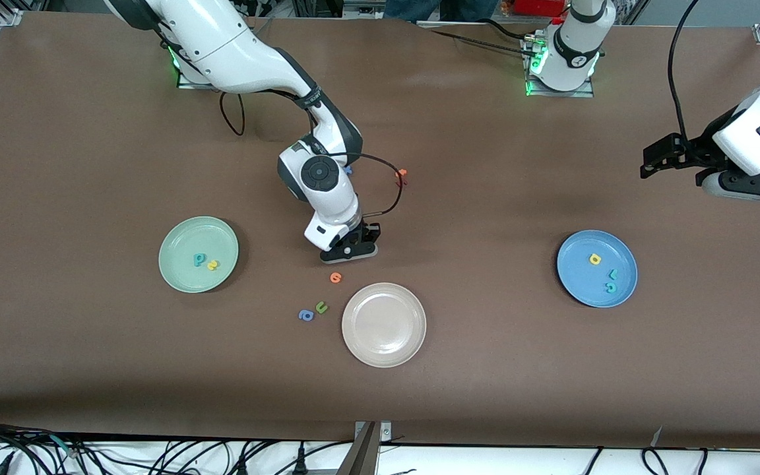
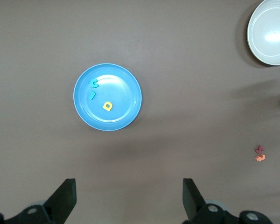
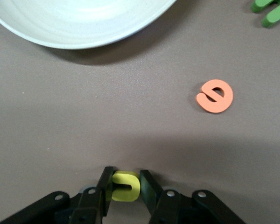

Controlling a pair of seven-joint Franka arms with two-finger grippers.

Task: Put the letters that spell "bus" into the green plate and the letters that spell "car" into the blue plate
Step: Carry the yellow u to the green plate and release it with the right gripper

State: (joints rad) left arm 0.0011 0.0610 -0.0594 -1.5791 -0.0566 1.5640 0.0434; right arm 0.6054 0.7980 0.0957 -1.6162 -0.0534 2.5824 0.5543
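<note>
1. Yellow u (image 3: 126, 185) sits clamped between the fingers of the right gripper (image 3: 126, 189), down at the brown table (image 1: 90, 165) in its middle stretch, between the green plate (image 1: 182, 277) and the beige-white plate (image 1: 413, 343) and farther from the front camera than both.
2. Green plate, toward the right arm's end of the table, holds the teal b (image 1: 199, 260) and the yellow s (image 1: 212, 265), touching or nearly so.
3. Blue plate (image 1: 574, 280), toward the left arm's end, holds the yellow a (image 1: 594, 259), the thin teal r (image 1: 613, 274) and the teal c (image 1: 610, 287); the r and c lie close together, the a a little apart and farther from the front camera.
4. Orange round letter (image 1: 335, 278) lies on the table just nearer the front camera than the right gripper, apart from it.
5. Green u (image 1: 321, 307) and blue a (image 1: 306, 315) lie side by side, nearer the camera again, beside the beige-white plate.
6. Another orange letter (image 1: 402, 175) lies farther from the camera, near the right arm's cable.
7. Left gripper (image 2: 129, 198) hangs high above the table at the left arm's end, jaws spread wide and holding nothing; this arm waits.
</note>
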